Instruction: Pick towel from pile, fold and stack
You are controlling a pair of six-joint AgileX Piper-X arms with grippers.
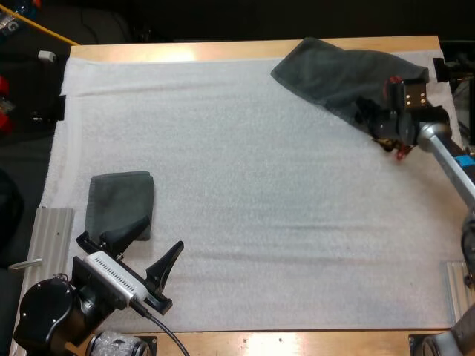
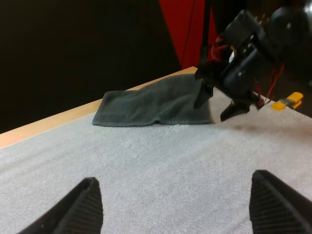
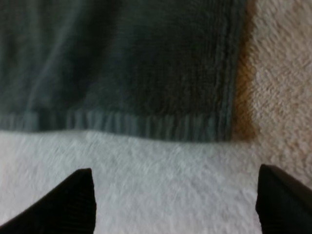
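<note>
A dark grey-green towel (image 1: 334, 74) lies spread at the far right of the white mat (image 1: 260, 208). My right gripper (image 1: 361, 115) is low at its near edge. In the right wrist view this gripper (image 3: 175, 204) is open, its fingers (image 3: 68, 200) just short of the hem and a corner of the towel (image 3: 122, 63). A folded towel (image 1: 119, 204) rests at the near left of the mat. My left gripper (image 1: 148, 248) hovers open beside its near edge, holding nothing. The left wrist view looks past this open gripper (image 2: 180, 207) across the mat to the spread towel (image 2: 151, 105) and the right gripper (image 2: 219, 105).
The wooden table edge (image 1: 223, 50) runs along the far side, close behind the spread towel. A metal rail (image 1: 52, 237) lies left of the folded towel. Bare mat stretches between the two towels.
</note>
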